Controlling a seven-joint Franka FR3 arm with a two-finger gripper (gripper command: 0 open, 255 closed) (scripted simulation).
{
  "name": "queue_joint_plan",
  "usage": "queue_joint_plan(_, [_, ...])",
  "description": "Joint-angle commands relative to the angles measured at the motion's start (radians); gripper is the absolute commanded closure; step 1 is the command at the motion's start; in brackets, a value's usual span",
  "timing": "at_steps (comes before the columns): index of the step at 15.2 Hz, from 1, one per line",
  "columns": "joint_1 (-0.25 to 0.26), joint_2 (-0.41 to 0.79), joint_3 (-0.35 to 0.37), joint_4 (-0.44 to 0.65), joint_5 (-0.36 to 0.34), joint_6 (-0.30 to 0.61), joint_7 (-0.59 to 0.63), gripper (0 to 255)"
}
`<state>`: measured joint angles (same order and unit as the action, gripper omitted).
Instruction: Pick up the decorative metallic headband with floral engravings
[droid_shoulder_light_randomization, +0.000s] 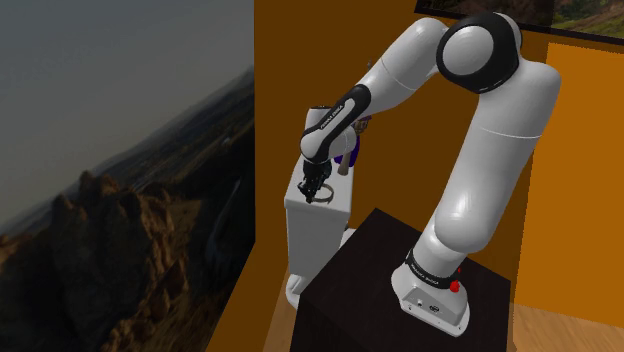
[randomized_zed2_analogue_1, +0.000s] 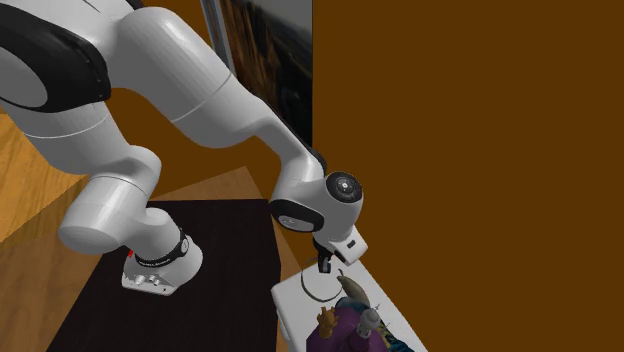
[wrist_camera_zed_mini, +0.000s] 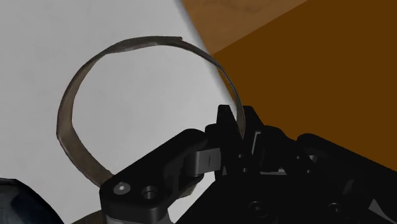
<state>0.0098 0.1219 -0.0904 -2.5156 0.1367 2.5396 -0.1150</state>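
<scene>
The headband is a thin grey-brown metallic open ring lying on a white top. My black gripper has its two fingers close together with one side of the band clasped between them, near the top's edge. In the shoulder view the gripper points down onto the white cabinet, with the headband as a small arc at its tips. The second exterior view has the gripper just over the headband.
A purple figurine stands on the same white top, close behind the headband; the shoulder view shows the figurine partly hidden by the arm. A brown wall rises right behind. The black stand is beside the cabinet.
</scene>
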Motion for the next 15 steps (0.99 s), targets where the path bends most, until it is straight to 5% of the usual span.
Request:
queue_joint_plan(1, [0.002, 0.001, 0.003, -0.002, 0.001, 0.0, 0.0, 255])
queue_joint_plan(15, [0.002, -0.115, -0.005, 0.013, -0.037, -0.128, 0.031, 255])
